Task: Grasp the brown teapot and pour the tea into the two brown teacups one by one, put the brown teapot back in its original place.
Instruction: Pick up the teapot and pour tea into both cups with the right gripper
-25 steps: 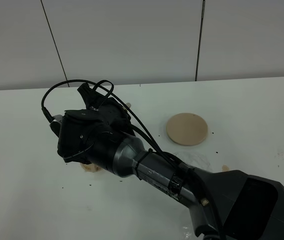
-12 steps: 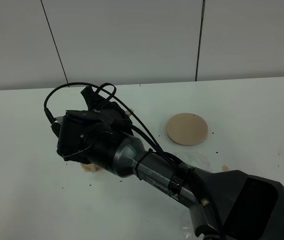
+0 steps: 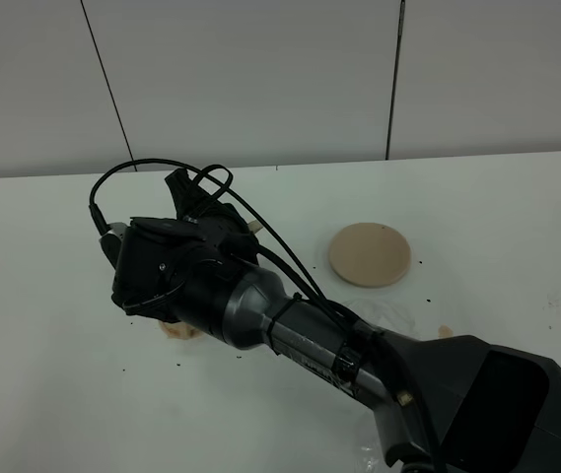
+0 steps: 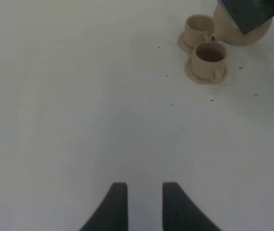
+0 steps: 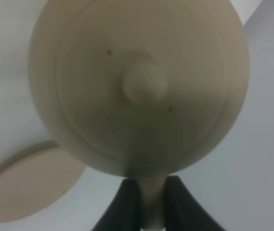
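Right claw (image 5: 149, 199): clenched on the loop handle of the brown teapot (image 5: 103, 96), one finger on each side.
Left claw (image 4: 141, 207): fingers a little parted, grasping nothing, low over the white table (image 4: 55, 96).
Teapot position: just beside the far teacup (image 4: 199, 29), with the near teacup (image 4: 209, 58) next to it. Both cups sit on saucers.
Original place: tan saucer (image 3: 370, 254), bare, well apart from the pot.
Handling: looks like stiff, breakable ceramic with a matte surface. Probably front-heavy with tea, and the lid may slip when tilted.
Hold: the handle, seated deep between the fingers.

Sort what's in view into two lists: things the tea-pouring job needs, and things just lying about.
Job: brown teapot, held by the right pincer; teacup next to the teapot; other teacup; round tan disc for the teapot's return.
Lying about: dark specks on the white table; small tan smear.
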Controlling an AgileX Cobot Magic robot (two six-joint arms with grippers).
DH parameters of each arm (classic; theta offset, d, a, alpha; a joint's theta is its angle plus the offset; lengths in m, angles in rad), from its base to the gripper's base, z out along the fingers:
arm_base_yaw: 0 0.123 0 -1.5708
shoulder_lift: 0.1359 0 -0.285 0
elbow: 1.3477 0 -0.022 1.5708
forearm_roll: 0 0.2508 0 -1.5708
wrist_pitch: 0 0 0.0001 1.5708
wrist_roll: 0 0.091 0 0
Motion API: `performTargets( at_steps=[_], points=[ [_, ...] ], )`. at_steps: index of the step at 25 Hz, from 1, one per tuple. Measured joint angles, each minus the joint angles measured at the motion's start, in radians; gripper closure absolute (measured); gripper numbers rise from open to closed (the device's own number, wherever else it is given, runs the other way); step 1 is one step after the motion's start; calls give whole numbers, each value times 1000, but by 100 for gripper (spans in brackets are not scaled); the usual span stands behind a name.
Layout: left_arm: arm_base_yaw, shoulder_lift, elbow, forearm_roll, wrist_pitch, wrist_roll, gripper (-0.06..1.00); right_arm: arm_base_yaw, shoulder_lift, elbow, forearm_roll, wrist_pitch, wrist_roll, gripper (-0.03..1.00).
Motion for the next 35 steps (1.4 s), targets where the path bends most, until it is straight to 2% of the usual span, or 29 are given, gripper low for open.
performTargets(
  at_steps=[24,35],
  points=[
    [0,0,0,0,0,0,70,-1,-37,0,71,42,95,87],
    [0,0,0,0,0,0,70,-55,-90,-3,278,45,97,87]
  ],
)
